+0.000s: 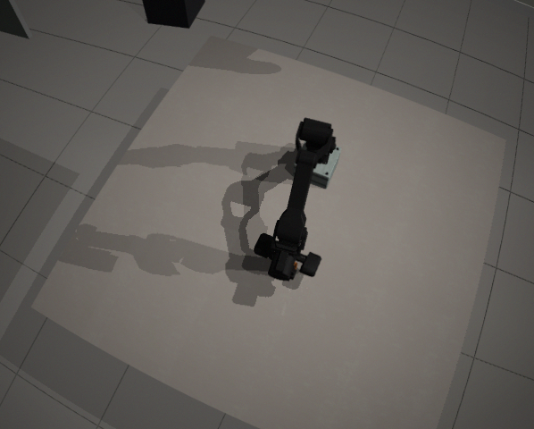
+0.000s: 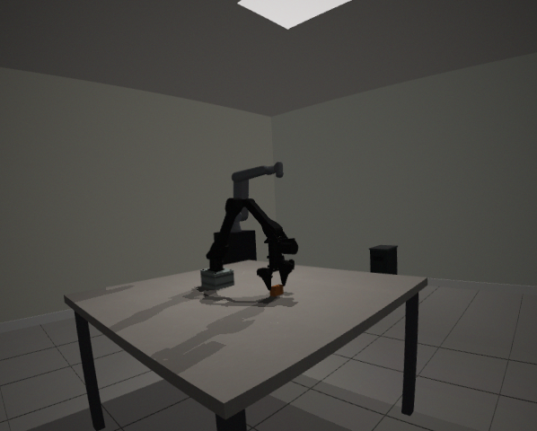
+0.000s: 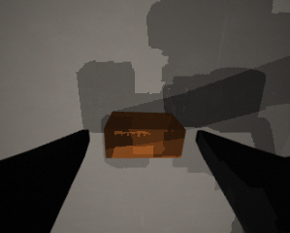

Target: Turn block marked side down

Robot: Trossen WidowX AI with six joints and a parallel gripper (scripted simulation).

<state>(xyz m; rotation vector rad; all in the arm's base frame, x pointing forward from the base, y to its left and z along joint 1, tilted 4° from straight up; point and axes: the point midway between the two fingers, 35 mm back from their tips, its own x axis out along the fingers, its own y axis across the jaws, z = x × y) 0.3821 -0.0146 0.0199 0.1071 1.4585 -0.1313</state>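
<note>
A small orange block [image 1: 296, 265] [image 2: 277, 290] [image 3: 145, 142] rests on the table [image 1: 387, 299] [image 2: 333, 301]. In the wrist view it shows a darker far face and a brighter near face. A jagged row of lighter specks crosses it, and I cannot tell whether this is the mark or the edge of a shadow. My gripper [image 2: 277, 286] [image 3: 145, 135] is open and points down over the block. In the wrist view the block lies between the two fingertips, with a gap on each side. In the top view the arm hides most of the block.
The arm's pale base box [image 1: 327, 171] [image 2: 217, 278] stands on the table behind the gripper. Shadows of the arm fall across the table and over the block. A grey arm on a dark stand [image 2: 241, 245] and a dark cabinet [image 2: 383, 259] stand beyond the table.
</note>
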